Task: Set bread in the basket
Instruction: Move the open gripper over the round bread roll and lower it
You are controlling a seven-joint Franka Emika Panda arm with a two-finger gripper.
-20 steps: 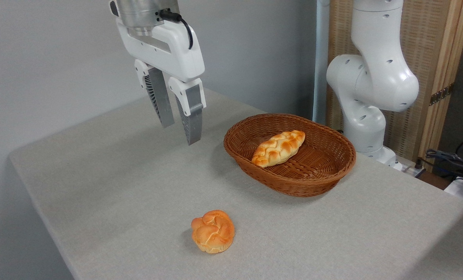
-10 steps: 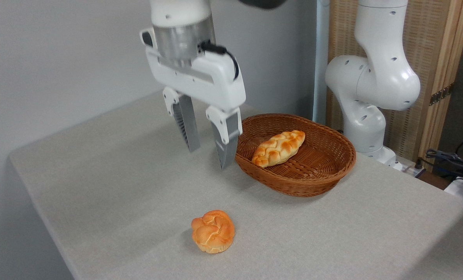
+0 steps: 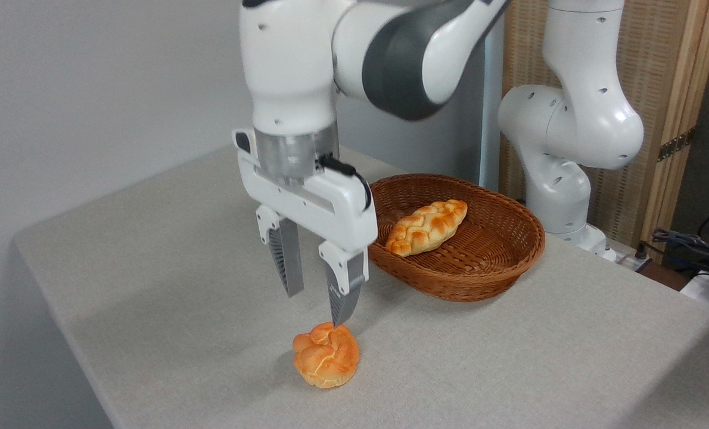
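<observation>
Bread [image 3: 326,355] sits just below the wide-spread end effector [image 3: 319,304]; centre over it, straddle evenly, descend, then close gently.

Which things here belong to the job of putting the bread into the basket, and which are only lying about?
For the job:
- round bun on the table
- basket
- gripper, fingers open above the bun

Lying about:
- braided loaf, already in the basket
- cables at the right edge
</observation>
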